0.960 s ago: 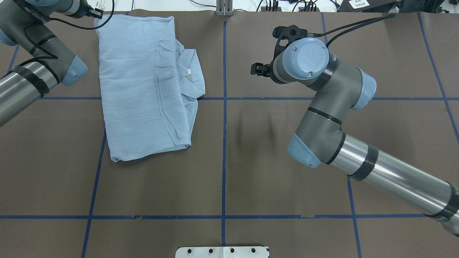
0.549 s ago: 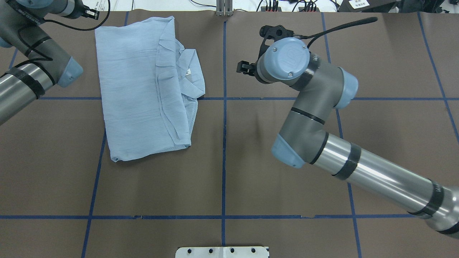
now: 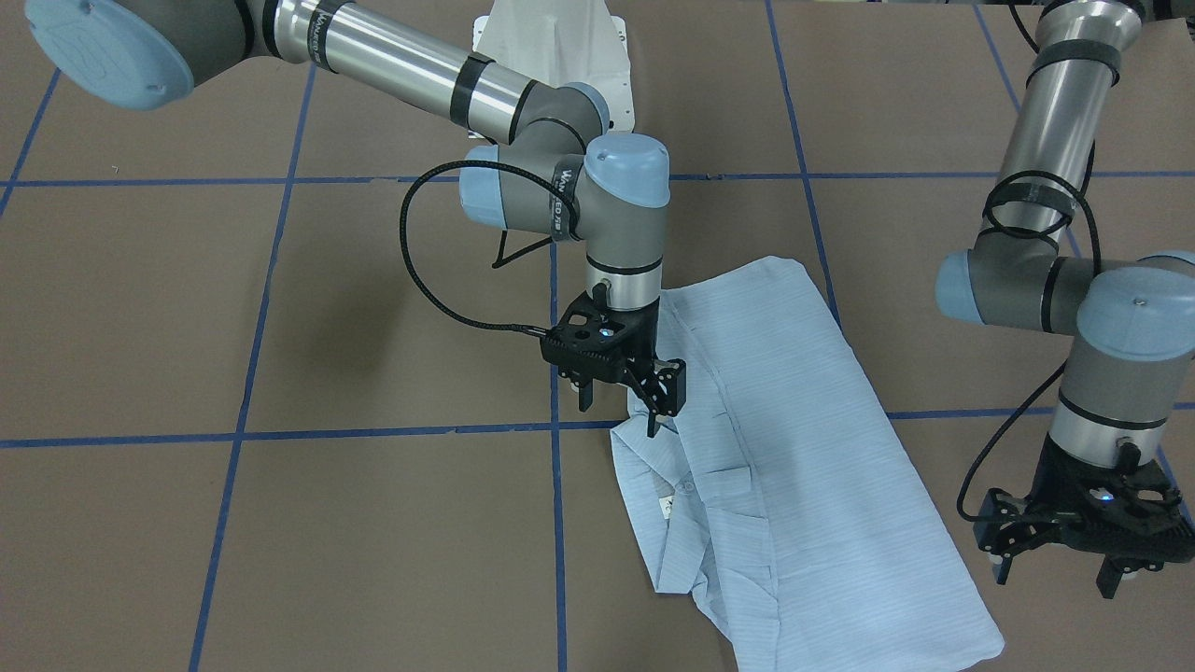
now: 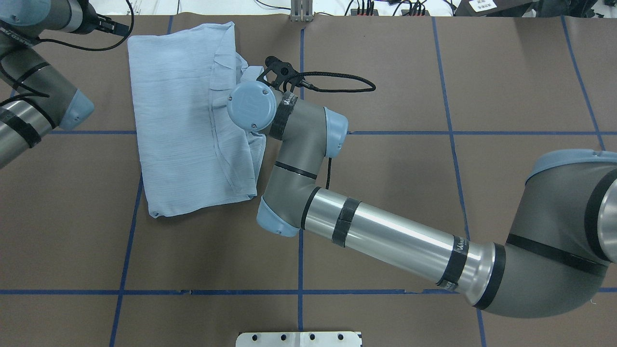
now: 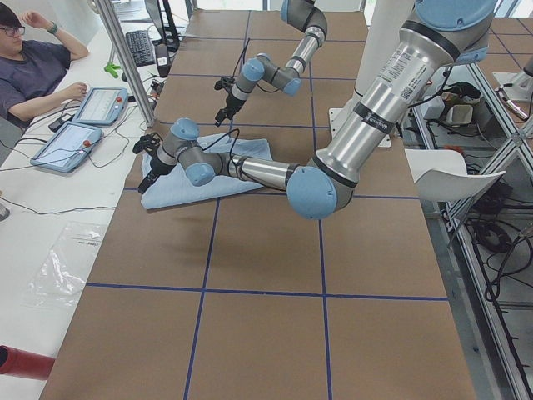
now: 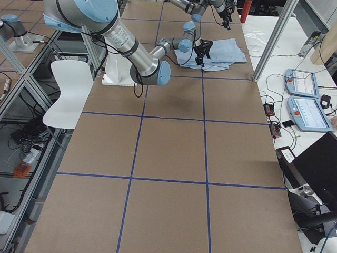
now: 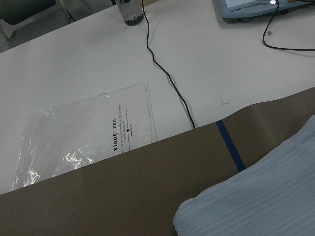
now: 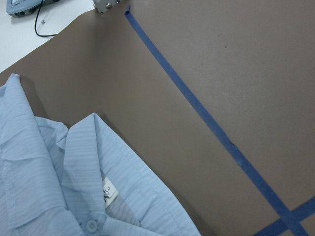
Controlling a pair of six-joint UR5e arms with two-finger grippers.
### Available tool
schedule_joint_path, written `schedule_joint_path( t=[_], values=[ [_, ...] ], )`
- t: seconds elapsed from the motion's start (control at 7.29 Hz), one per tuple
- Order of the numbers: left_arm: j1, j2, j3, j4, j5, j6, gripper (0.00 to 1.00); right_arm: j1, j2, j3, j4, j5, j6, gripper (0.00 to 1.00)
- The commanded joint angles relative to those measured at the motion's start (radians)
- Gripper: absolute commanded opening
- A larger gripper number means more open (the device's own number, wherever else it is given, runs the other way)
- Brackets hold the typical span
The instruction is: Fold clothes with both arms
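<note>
brown table (image 4: 385,58), folded shirt (image 4: 178,120) flat

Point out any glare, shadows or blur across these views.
Overhead view: a bright glare streak runs along the right arm's silver tube. Front-facing view: that arm throws a soft shadow on the brown table. Left wrist view: the plastic bag glints. Right wrist view: the shirt collar and label are sharp.

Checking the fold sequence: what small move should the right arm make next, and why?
Probably lower the right tool onto the collar-side edge of the pale blue striped shirt, then close the tool. It hangs open just above that edge, holding nothing, while the left tool hangs open beside the opposite edge.
</note>
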Motion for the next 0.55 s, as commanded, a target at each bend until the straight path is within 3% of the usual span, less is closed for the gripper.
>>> schedule_joint_path(
  t=[0.0, 0.41],
  values=[
    [0.002, 0.001, -0.004, 0.0, 0.0, 0.0, 1.0, -0.016, 0.026, -0.085, 0.066, -0.02, 0.027, 0.93],
    [0.002, 0.004, -0.004, 0.0, 0.0, 0.0, 1.0, -0.033, 0.026, -0.112, 0.064, -0.035, 0.061, 0.81]
  ],
)
